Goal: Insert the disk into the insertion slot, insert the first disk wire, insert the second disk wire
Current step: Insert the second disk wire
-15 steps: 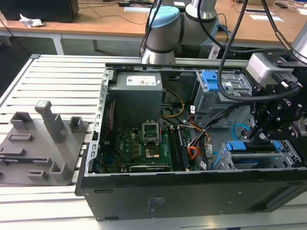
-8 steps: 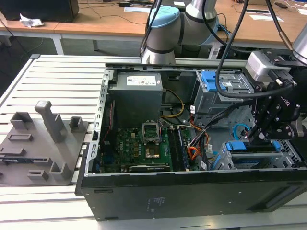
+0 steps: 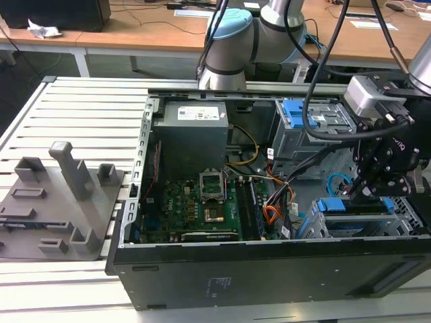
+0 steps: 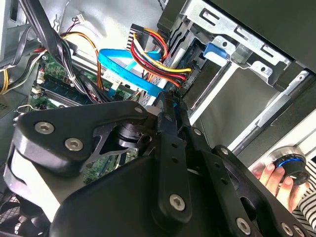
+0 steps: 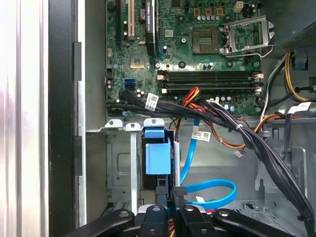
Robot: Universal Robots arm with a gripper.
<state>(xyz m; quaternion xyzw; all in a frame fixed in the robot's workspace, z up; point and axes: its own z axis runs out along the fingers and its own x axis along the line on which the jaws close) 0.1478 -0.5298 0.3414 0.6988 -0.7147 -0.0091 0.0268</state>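
One pincer (image 3: 360,192) at insertion slot (image 3: 377,225); gripper closed or nearly so, whether on something unreadable | disk (image 5: 158,159) mostly hidden

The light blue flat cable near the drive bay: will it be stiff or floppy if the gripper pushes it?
Probably floppy: the light blue flat cable lies in a loose loop. Being thin and ribbon-like, it likely bends aside under the gripper rather than resisting. It may spring back afterwards.
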